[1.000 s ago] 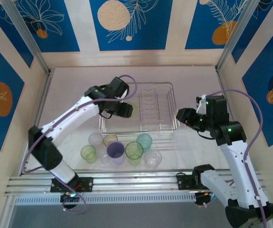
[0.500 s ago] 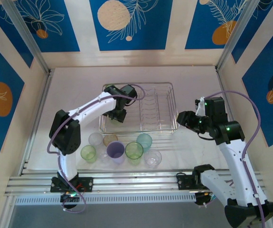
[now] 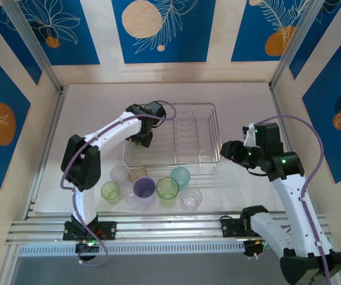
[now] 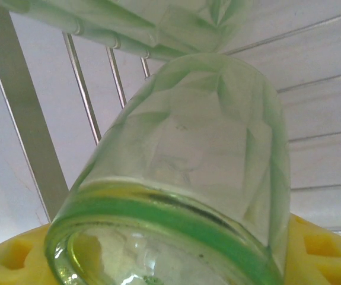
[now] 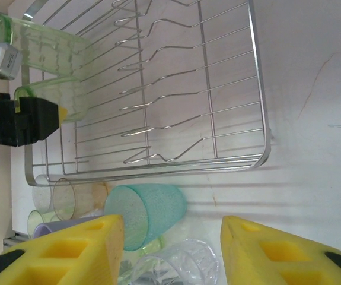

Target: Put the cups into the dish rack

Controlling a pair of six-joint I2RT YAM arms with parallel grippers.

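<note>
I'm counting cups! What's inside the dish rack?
The dish rack holds one green cup and a second green cup in the left gripper. The gripper covers what's underneath.

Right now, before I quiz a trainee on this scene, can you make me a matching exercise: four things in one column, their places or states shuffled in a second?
Things:
1. teal cup
2. lilac cup
3. green cup
4. right gripper

Places or states:
A. open and empty, at the near right corner of the dish rack
B. gripped by the left gripper, over the rack's left end
C. on the table, in the row of cups next to the rack
D. on the table, in the nearer row of cups

Pairs: 1-C, 2-D, 3-B, 4-A
</note>
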